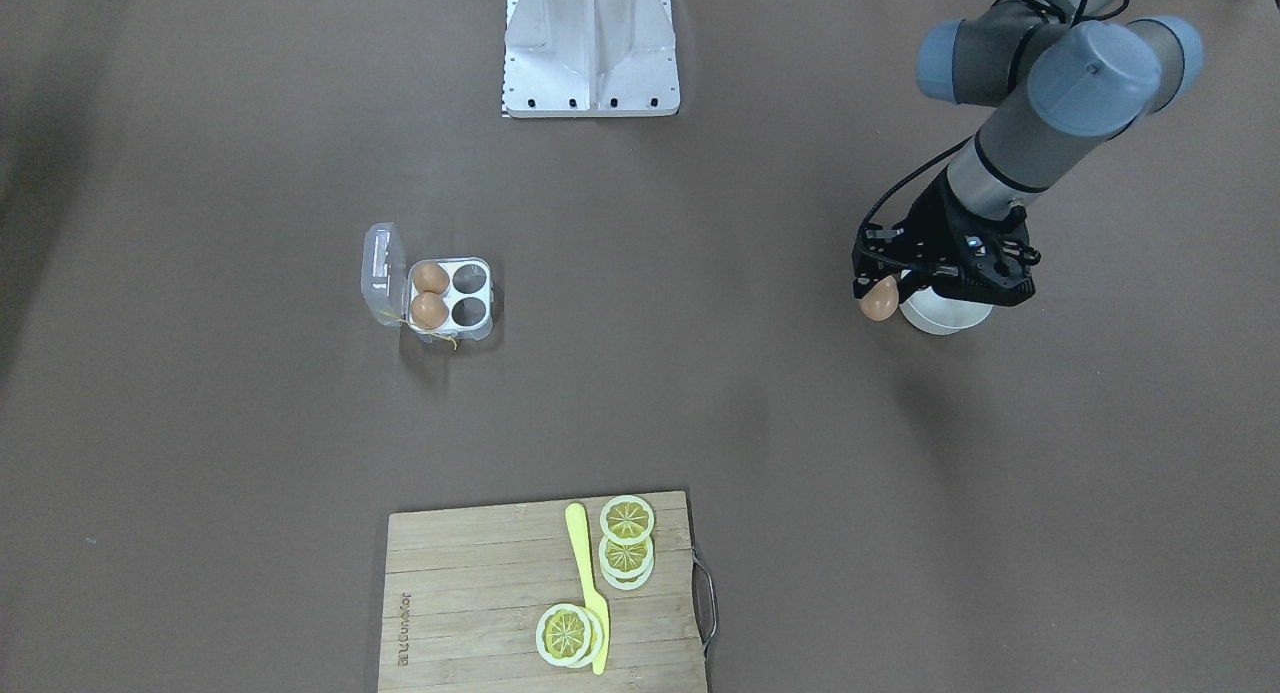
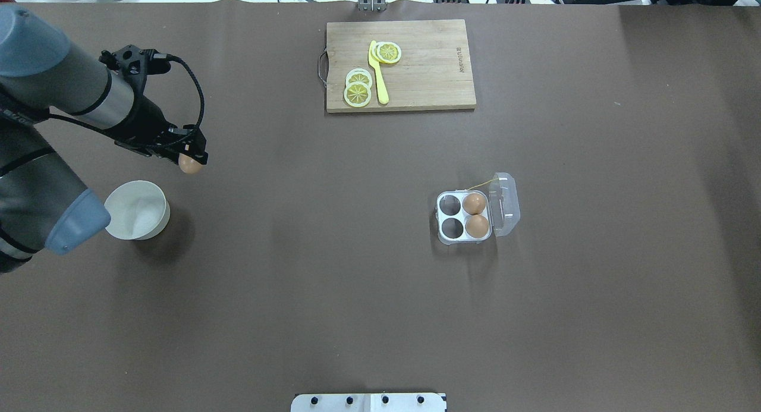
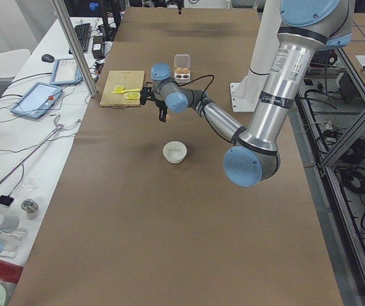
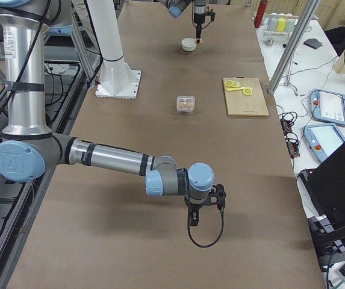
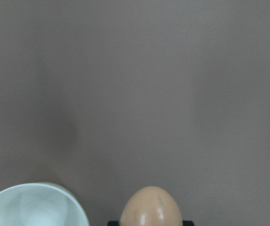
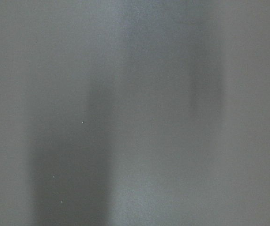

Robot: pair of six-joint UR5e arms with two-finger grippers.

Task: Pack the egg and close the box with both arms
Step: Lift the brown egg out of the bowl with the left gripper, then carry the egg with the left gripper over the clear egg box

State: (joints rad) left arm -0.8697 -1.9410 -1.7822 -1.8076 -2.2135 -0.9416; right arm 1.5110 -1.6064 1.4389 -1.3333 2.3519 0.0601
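My left gripper [image 2: 192,158] is shut on a light-brown egg [image 2: 190,164] and holds it above the table, just past the white bowl [image 2: 137,210]. The egg also shows in the front view [image 1: 880,300] and at the bottom of the left wrist view [image 5: 150,209]. The clear box [image 2: 465,217] stands at the table's middle right, lid [image 2: 504,204] open. Two eggs [image 2: 475,214] fill the cells beside the lid; the other two cells are empty. My right gripper [image 4: 205,205] shows in the exterior right view and at the top edge of the left view, low over bare table; I cannot tell whether it is open.
A wooden cutting board [image 2: 428,73] with lemon slices [image 2: 358,88] and a yellow knife [image 2: 377,72] lies at the far side. The white base [image 1: 590,48] stands at the robot's side. The bowl looks empty in the left wrist view [image 5: 31,209].
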